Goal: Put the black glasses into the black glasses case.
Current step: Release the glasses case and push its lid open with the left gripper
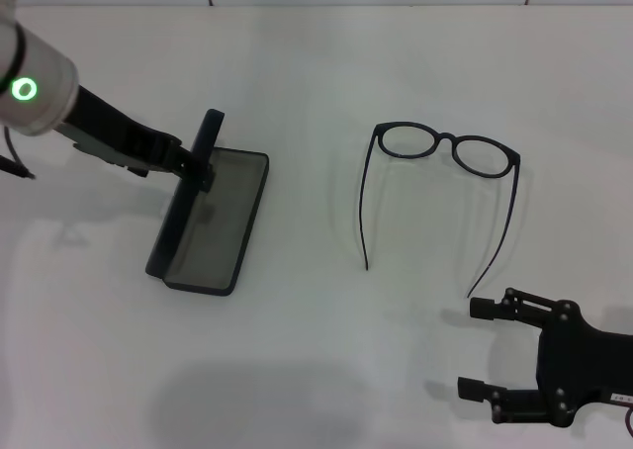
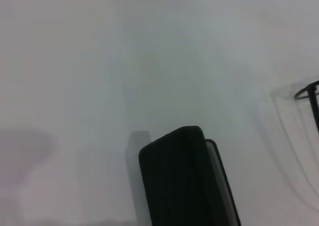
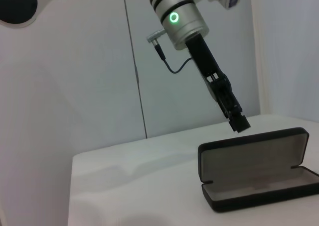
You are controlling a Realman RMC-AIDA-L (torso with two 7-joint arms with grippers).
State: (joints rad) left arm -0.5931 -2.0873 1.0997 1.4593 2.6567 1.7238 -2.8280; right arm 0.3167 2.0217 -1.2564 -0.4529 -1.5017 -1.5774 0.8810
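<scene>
White tabletop (image 1: 316, 350), pale wall panels (image 3: 99, 76)

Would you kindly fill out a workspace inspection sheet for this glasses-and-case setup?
Surface: plain white table.
Job's things: black glasses case lies open, lid raised, grey lining empty; black glasses rest unfolded on the table to the case's right, apart from it.
Clutter: nothing seen.
Grippers: left end effector is at the raised lid's edge; it is open, not gripping. Right end effector is open, low near the table's near edge, short of the glasses' temple tips.
Cables: thin cable at the left wrist.
Surroundings: pale wall panels.
</scene>
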